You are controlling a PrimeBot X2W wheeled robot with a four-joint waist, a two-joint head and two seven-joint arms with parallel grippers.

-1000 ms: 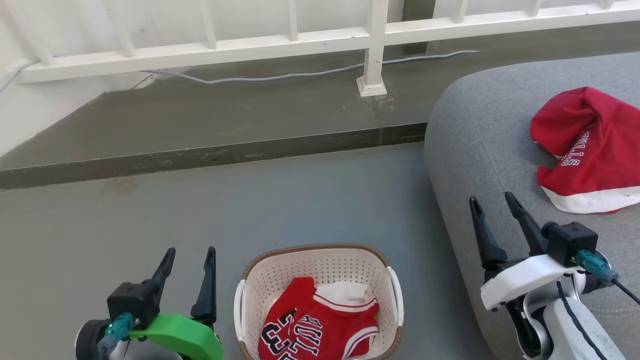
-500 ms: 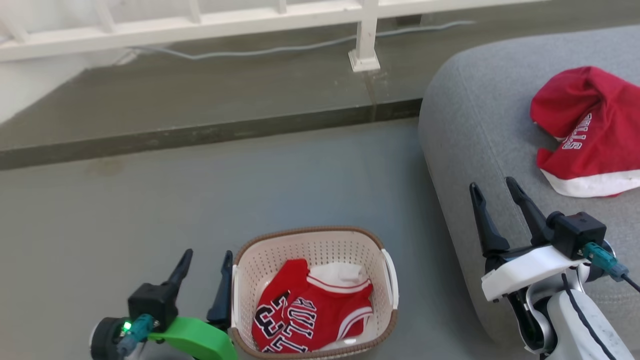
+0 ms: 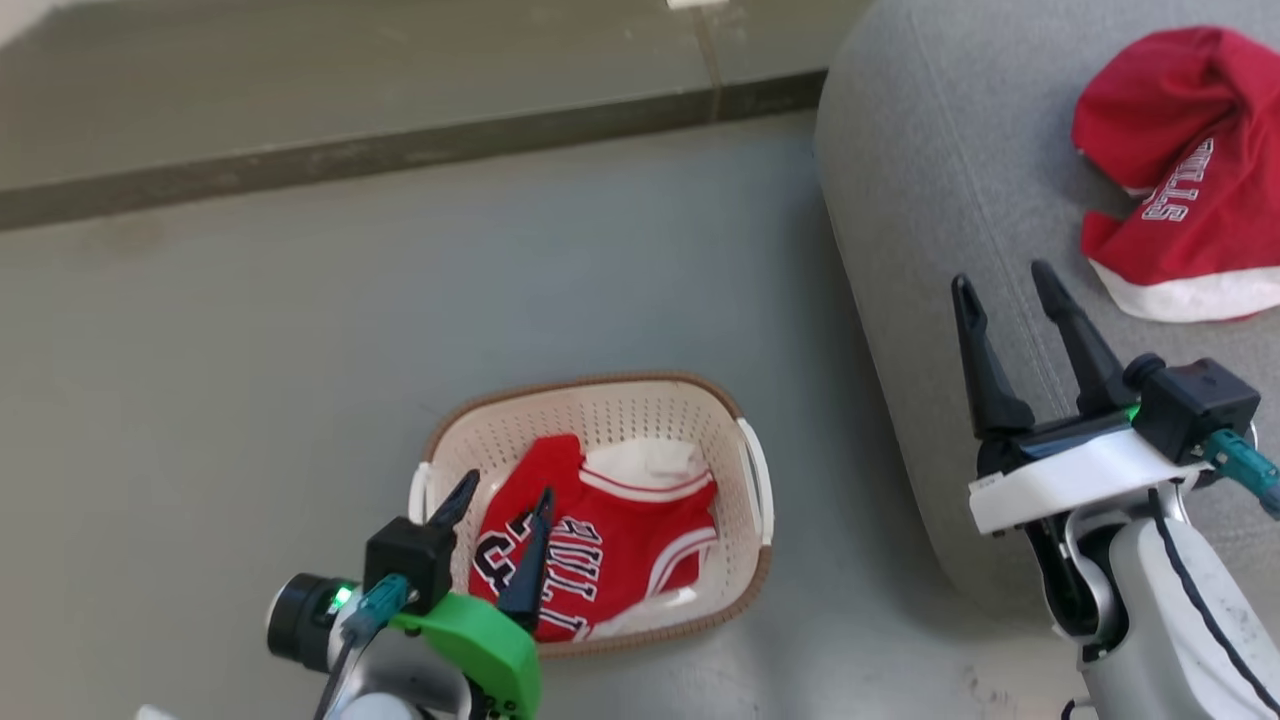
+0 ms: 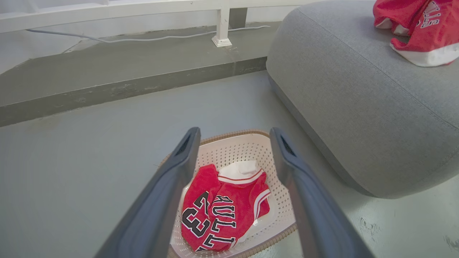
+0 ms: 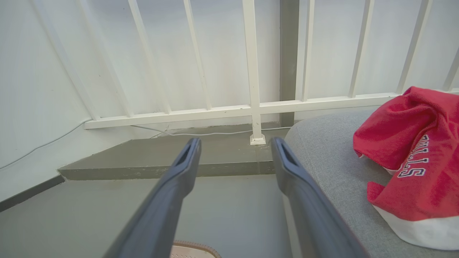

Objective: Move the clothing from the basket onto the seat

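A small cream plastic laundry basket (image 3: 640, 410), with perforated walls, a brown woven-look rim and white side handles, is found on the smooth grey floor (image 3: 300, 350). One crumpled red jersey with black-and-white numerals (image 3: 620, 560) is contained in it. A second red garment with white trim and lettering (image 3: 1180, 170) is found lying on the large grey fabric seat (image 3: 950, 200), back from its rounded, stitched edge. The jaws of the left gripper (image 3: 507, 487) are spread and empty over the basket's left rim. The jaws of the right gripper (image 3: 1002, 275) are spread and empty at the seat's edge.
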